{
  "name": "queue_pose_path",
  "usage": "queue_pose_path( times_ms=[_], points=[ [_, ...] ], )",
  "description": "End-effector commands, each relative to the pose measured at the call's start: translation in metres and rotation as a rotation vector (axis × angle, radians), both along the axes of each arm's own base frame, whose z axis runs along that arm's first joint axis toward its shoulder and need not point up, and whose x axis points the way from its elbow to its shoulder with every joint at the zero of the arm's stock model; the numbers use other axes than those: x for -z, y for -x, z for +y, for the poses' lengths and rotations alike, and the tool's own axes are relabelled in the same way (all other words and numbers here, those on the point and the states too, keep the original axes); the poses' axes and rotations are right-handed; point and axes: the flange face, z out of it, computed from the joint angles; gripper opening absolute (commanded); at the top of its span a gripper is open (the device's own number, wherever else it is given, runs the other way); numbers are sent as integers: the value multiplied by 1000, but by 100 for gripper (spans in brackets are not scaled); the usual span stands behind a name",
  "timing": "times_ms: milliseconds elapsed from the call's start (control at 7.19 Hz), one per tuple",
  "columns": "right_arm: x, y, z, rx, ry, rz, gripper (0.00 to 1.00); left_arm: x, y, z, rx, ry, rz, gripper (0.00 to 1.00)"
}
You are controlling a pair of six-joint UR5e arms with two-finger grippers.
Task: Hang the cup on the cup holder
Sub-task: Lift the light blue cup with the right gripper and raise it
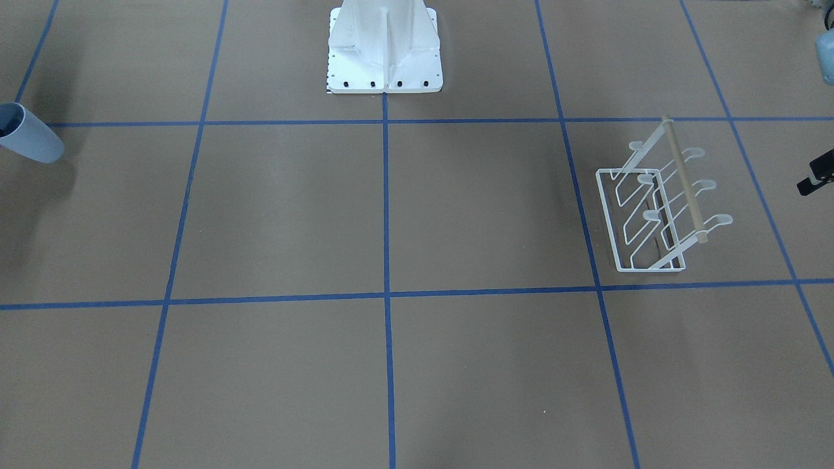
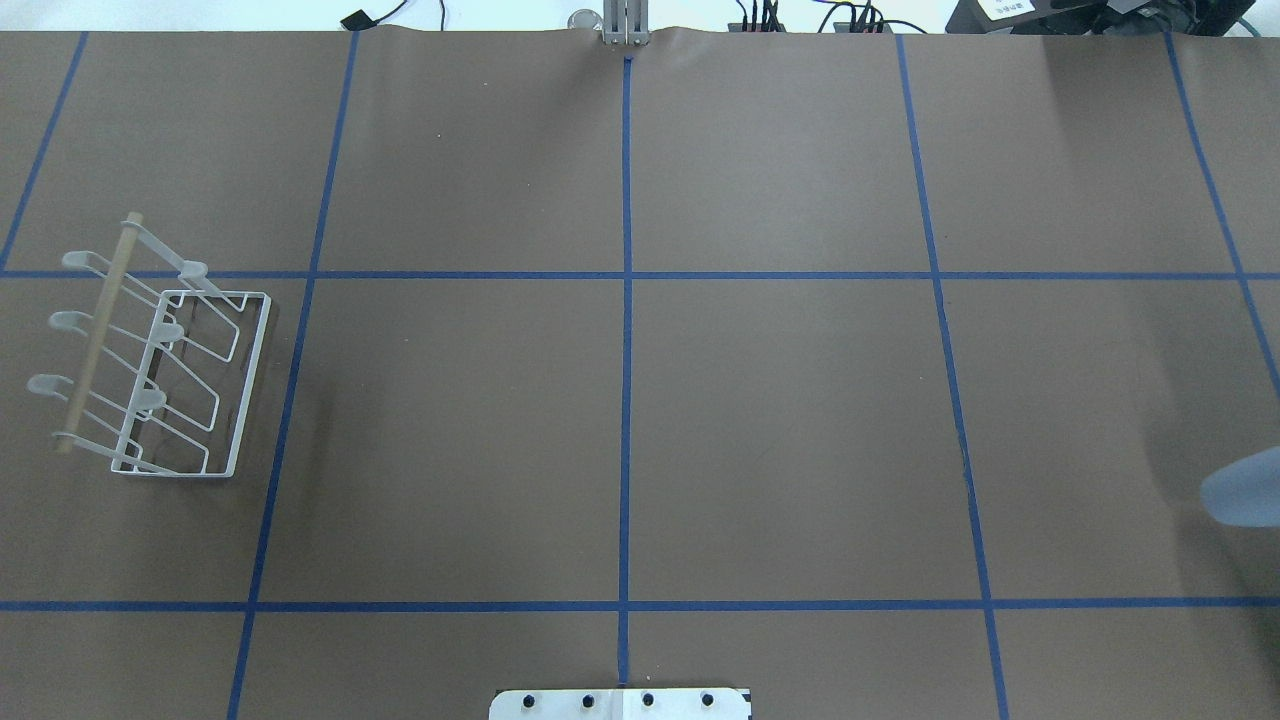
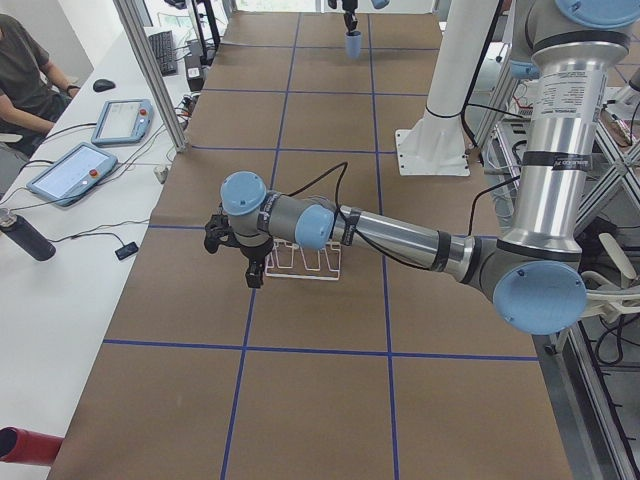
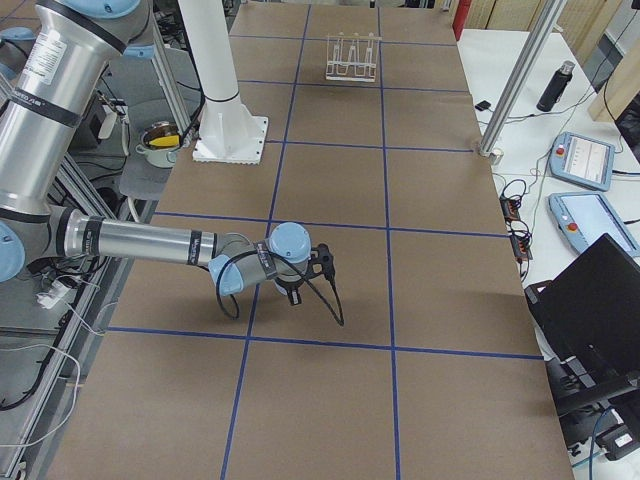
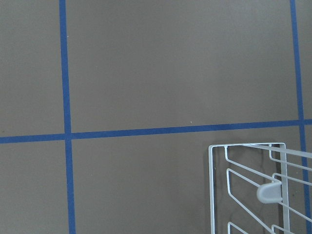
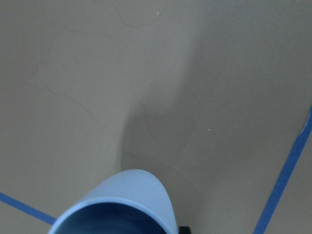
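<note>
With the left gripper (image 3: 248,262) wide open and the right gripper (image 4: 292,292) closed on it, the pale blue plastic tumbler (image 1: 32,137), well apart from the white wire rack (image 1: 685,184), may slip if loosely held.

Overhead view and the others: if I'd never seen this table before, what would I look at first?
The white wire cup holder with its wooden bar stands out on the left side of the brown table in the overhead view. The pale blue cup peeks in at the opposite edge, far from it. Bright blue tape lines cut the table into big squares.
</note>
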Motion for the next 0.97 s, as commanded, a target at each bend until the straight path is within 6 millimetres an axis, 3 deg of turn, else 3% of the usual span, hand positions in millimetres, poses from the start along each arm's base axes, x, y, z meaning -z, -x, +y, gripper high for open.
queue_pose_path(
  times_ms=[0, 278, 417, 556, 834],
  points=[
    [47, 6, -46, -37, 28, -139, 0, 30, -21, -13, 35, 21, 22, 98],
    [134, 35, -139, -150, 126, -218, 0, 55, -64, -22, 27, -23, 64, 98],
    [165, 55, -167, -159, 158, -239, 0, 77, -103, -32, 36, -7, 91, 98],
    [195, 65, -194, -189, 214, -262, 0, 110, -127, -51, 63, 8, 124, 98],
    [257, 85, -217, -240, 283, -293, 0, 156, -157, -64, 111, 18, 135, 98]
  ],
)
